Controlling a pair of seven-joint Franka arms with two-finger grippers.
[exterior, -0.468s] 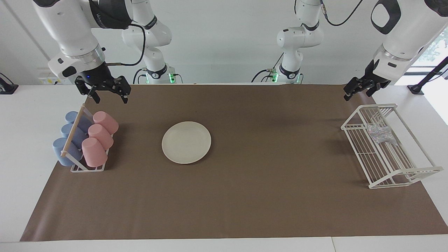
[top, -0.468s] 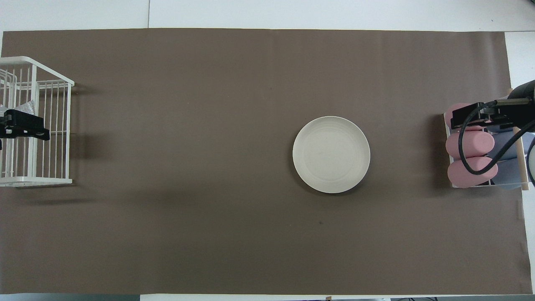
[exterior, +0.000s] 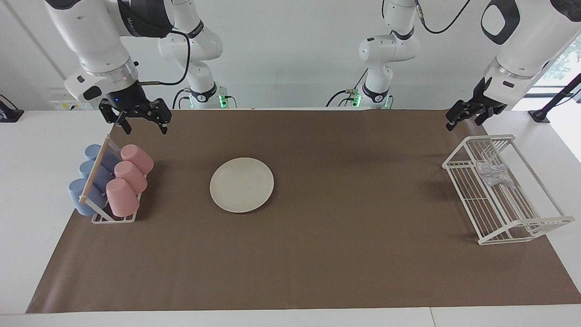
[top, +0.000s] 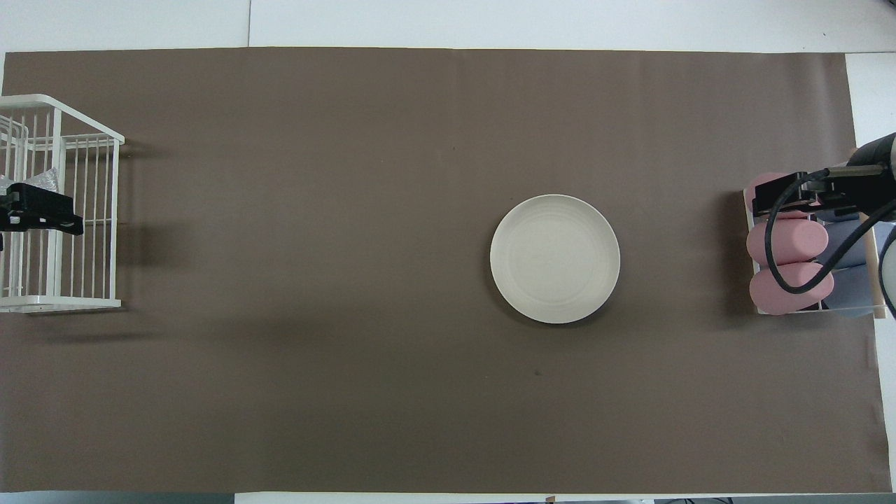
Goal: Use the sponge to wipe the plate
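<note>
The cream plate (exterior: 242,185) lies flat on the brown mat, toward the right arm's end; it also shows in the overhead view (top: 554,259). The silvery sponge (exterior: 494,174) lies in the white wire rack (exterior: 499,213) at the left arm's end. In the overhead view only a corner of the sponge (top: 46,178) shows past the left gripper (top: 42,213). My left gripper (exterior: 463,122) hangs open and empty in the air over the rack, apart from the sponge. My right gripper (exterior: 144,127) hangs open and empty over the cup rack; it also shows in the overhead view (top: 780,199).
A cup rack (exterior: 113,218) with three pink cups (exterior: 129,177) and three blue cups (exterior: 91,181) stands at the right arm's end. The brown mat (exterior: 340,254) covers most of the white table.
Both grippers have held still. The plate, the sponge and both racks have not moved.
</note>
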